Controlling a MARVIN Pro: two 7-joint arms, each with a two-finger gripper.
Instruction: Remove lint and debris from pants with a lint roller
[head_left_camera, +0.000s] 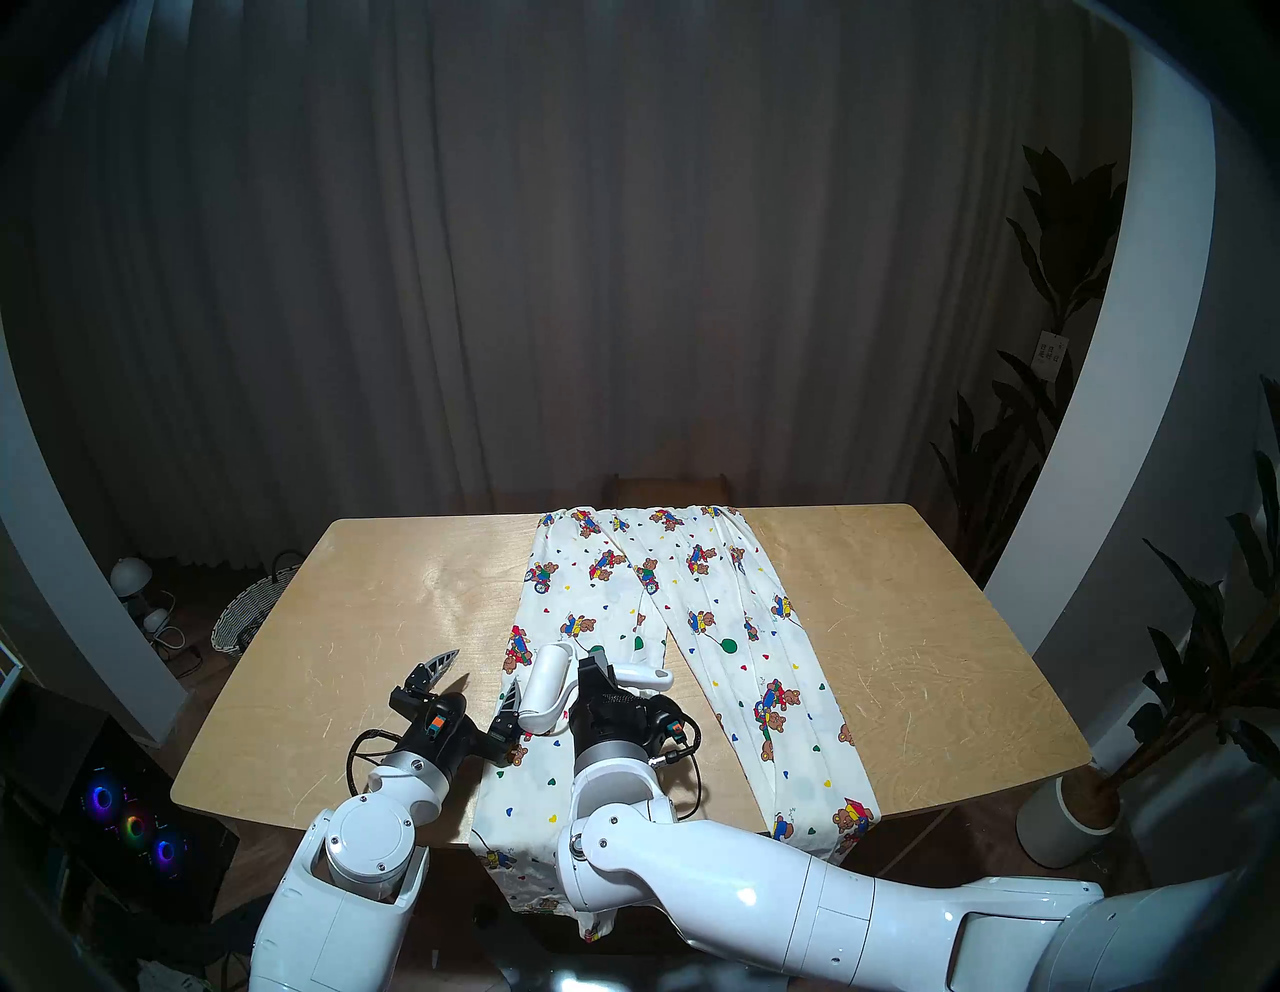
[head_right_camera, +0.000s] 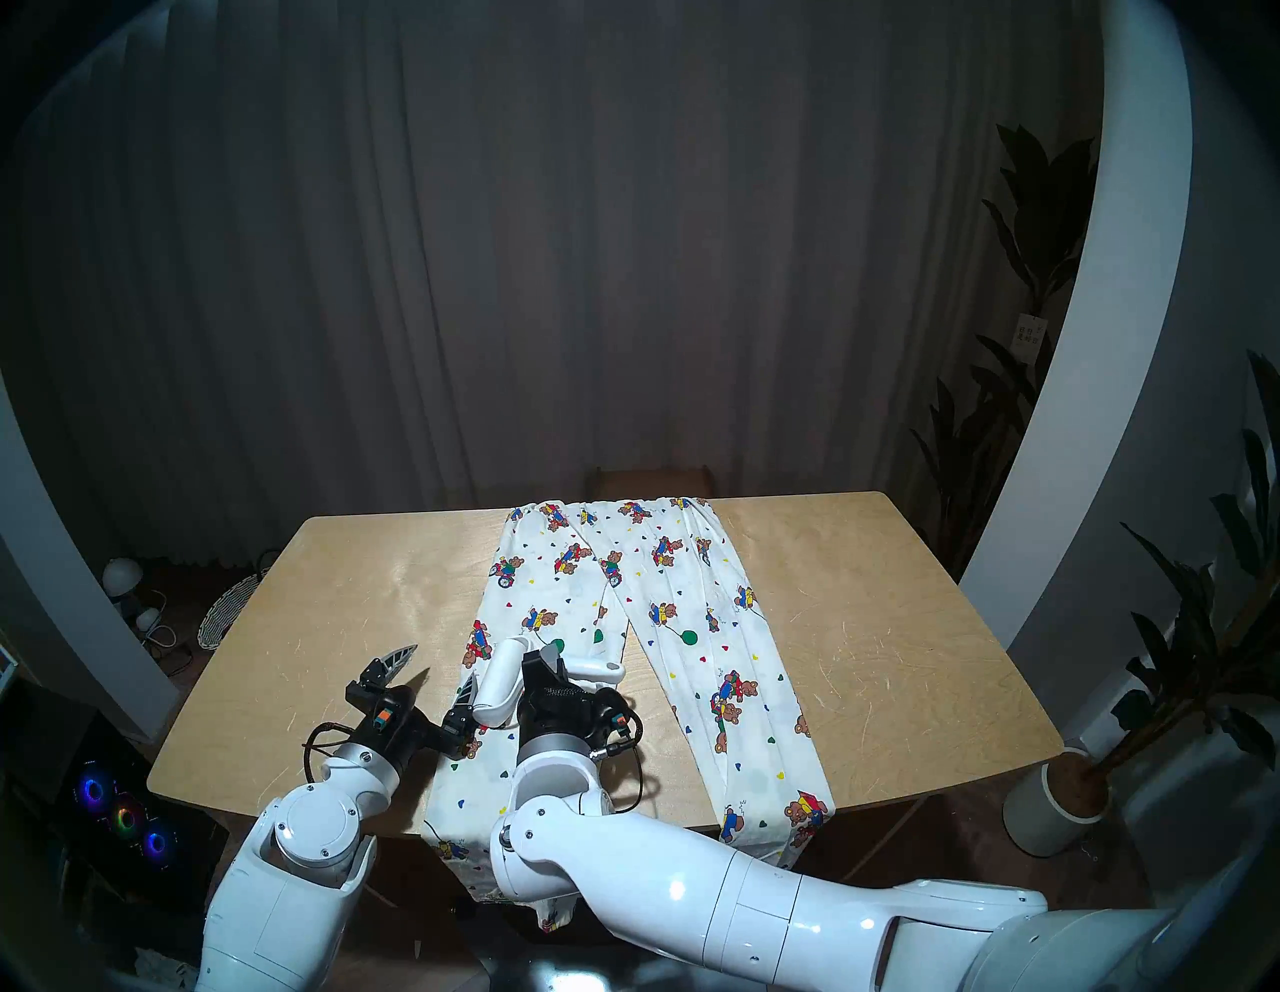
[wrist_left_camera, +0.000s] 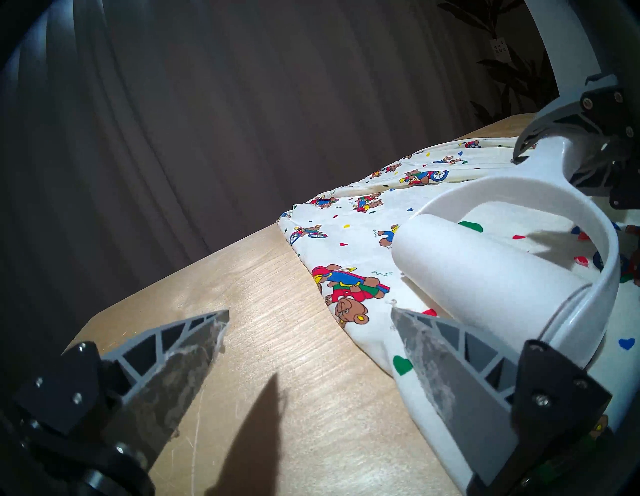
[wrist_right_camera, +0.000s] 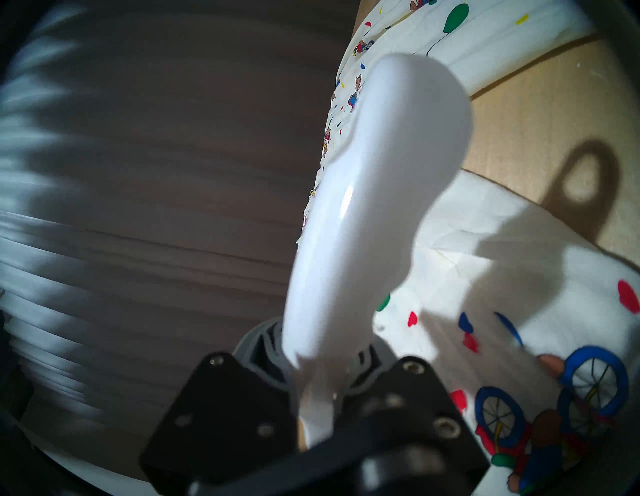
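Note:
The pants (head_left_camera: 727, 623) lie flat on the wooden table (head_left_camera: 900, 623), waistband at the far edge and both leg ends hanging over the near edge. My right gripper (head_left_camera: 597, 673) is shut on the handle of the white lint roller (head_left_camera: 547, 686). Its fat roll sits low over the pants' left leg; contact with the cloth cannot be told. The right wrist view shows the handle (wrist_right_camera: 363, 207) running out from the jaws over the pants (wrist_right_camera: 519, 277). My left gripper (wrist_left_camera: 309, 314) stands open and empty beside the roll (wrist_left_camera: 467, 263), one finger over bare wood, the other over the pants' edge (wrist_left_camera: 346, 235).
A chair back (head_left_camera: 668, 488) stands behind the table's far edge. On the floor are a wicker basket (head_left_camera: 249, 613) at the left, a computer case with glowing fans (head_left_camera: 131, 824) at the near left, and potted plants (head_left_camera: 1080, 796) at the right. Bare wood lies either side of the pants.

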